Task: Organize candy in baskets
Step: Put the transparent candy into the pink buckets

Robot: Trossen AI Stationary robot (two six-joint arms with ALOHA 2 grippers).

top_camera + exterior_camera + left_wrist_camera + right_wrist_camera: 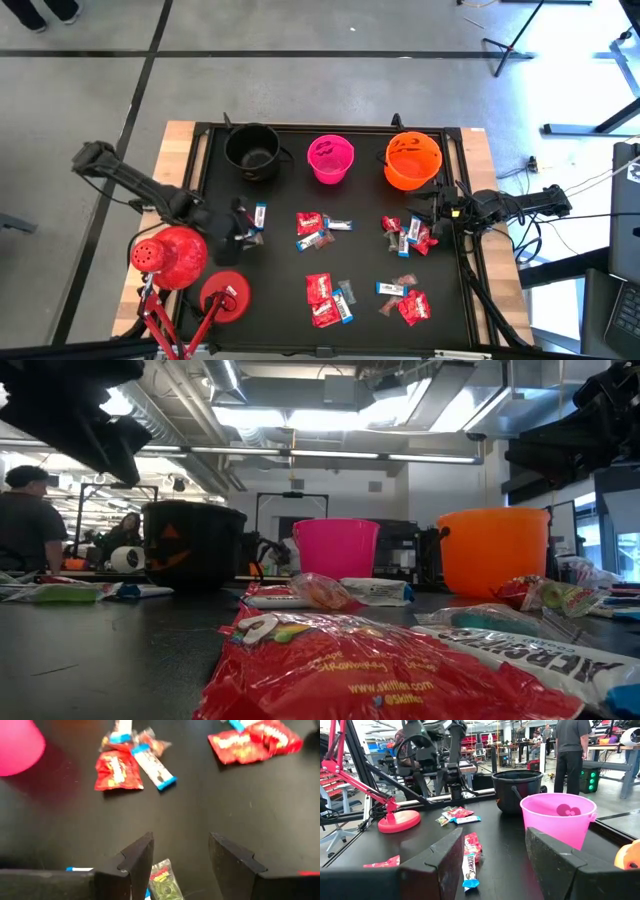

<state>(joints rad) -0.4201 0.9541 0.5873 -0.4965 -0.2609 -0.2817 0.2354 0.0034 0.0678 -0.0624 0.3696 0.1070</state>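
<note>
The left gripper is hovering with jaws wide and empty; a green-wrapped candy is lying just below them, nearer the one finger, long axis roughly along the fingers. The right gripper is waiting open.

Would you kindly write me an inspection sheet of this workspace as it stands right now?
Surface: black table top on a wooden bench, flat and dry.
Job's things: black bucket, pink bucket and orange bucket stand in a row at the far edge; no candy seen in the black or pink one. Candy lies scattered in small clusters in front of them.
Clutter: one red lamp at the left near corner.
Grippers: left gripper open, low over a small clear packet; right gripper open, beside the right cluster, holding nothing.
Cables: loose wires off the table's right side.
Surroundings: people stand beyond the table.
</note>
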